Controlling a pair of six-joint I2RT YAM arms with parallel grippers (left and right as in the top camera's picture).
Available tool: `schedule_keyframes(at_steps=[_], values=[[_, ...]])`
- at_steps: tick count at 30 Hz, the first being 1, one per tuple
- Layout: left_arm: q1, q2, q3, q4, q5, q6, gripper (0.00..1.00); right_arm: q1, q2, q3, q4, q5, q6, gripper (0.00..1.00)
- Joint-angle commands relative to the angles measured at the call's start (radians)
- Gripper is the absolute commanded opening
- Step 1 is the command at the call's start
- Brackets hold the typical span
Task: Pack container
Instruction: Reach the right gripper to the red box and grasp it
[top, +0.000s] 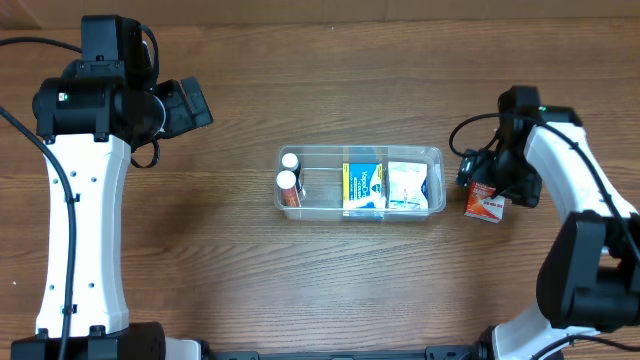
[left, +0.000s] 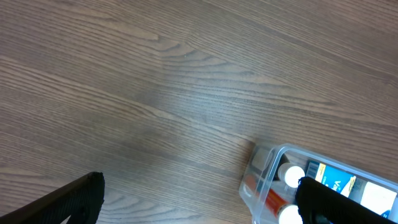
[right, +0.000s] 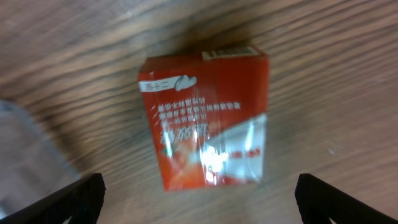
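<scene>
The container (top: 362, 150) sits on the table (top: 250, 260) at frame centre. It holds two white-capped bottles (top: 287, 182), a blue-yellow box (top: 364, 183) and a white packet (top: 407, 185). Right claw (right: 199, 196): spread wide, above a red box (right: 205, 118) lying right of the container. Left claw (left: 199, 205): spread wide, empty, in the upper left of the overhead frame.

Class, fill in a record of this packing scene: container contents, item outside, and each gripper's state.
container: clear plastic bin, centre of overhead view
inside: two white-capped bottles, blue-and-yellow box, white packet
outside: red box, right of the container
left gripper: open, left of the container
right gripper: open, over the red box
</scene>
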Motion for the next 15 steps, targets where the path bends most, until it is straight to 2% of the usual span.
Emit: schedule_keyframes(at_steps=[1,9,14,15], values=[[0.003,0.001,0.007,0.000,-0.010,0.019,1.00,-0.002,0.025,-0.061,0.060,-0.004,-0.021,1.00],[0.003,0.001,0.007,0.000,-0.010,0.019,1.00,-0.001,0.055,-0.157,0.190,-0.005,-0.050,1.00],[0.003,0.001,0.007,0.000,-0.010,0.019,1.00,-0.001,0.055,-0.173,0.207,-0.005,-0.049,1.00],[0.003,0.001,0.007,0.000,-0.010,0.019,1.00,-0.001,0.055,-0.173,0.208,-0.005,-0.049,0.97]])
